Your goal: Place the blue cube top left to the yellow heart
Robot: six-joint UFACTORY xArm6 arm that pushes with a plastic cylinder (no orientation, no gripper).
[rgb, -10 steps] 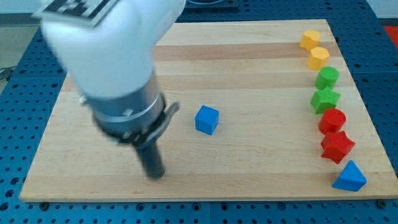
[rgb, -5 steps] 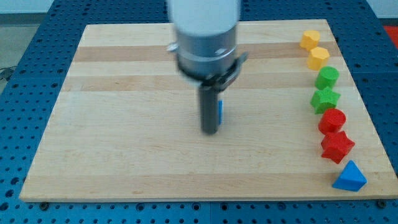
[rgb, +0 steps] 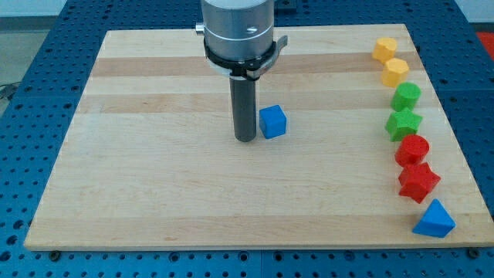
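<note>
The blue cube [rgb: 272,122] sits near the middle of the wooden board [rgb: 154,185]. My tip [rgb: 245,138] rests on the board just left of the cube, close to its left face or touching it. Two yellow blocks lie at the view's top right: one [rgb: 384,49] at the corner and one [rgb: 395,72] just below it. I cannot tell which of them is the heart. Both are far to the right of the cube.
A column of blocks runs down the board's right edge below the yellow ones: a green block [rgb: 406,96], a green star [rgb: 404,123], a red block [rgb: 413,149], a red star [rgb: 418,182] and a blue triangle [rgb: 434,219].
My tip swept from the board's lower left to the cube's left side. The blue cube has shifted up and to the right and turned a little.
</note>
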